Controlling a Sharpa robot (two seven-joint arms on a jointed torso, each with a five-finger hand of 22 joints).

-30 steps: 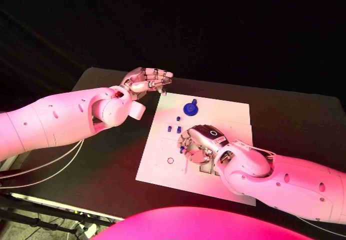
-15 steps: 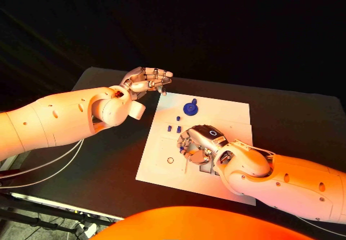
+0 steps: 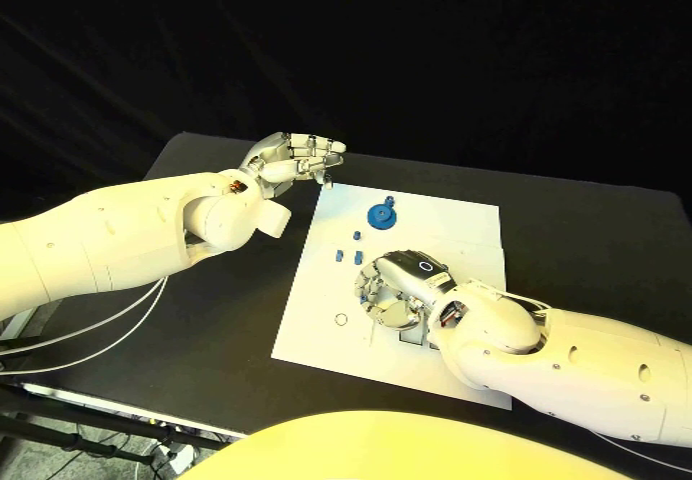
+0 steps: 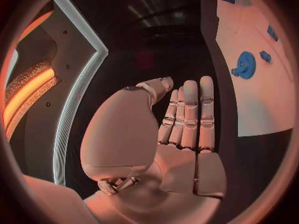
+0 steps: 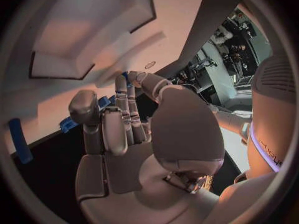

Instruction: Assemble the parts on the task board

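Head view: I see the board (image 3: 433, 225) mid-table. The left hand (image 3: 296, 157) hovers off its far left corner, fingers nearly straight, empty. The right hand (image 3: 400, 290) hovers over the board's middle, fingers bent down; whether they pinch a part I cannot tell. A gear (image 3: 381, 216) and small parts (image 3: 348, 255) lie beyond it.

Left wrist view: the fingers (image 4: 190, 114) lie pressed together, beside the board (image 4: 255, 104) and gear (image 4: 244, 64).

Right wrist view: the fingers (image 5: 124, 112) curl over blue parts (image 5: 102, 103) on the board (image 5: 124, 45).
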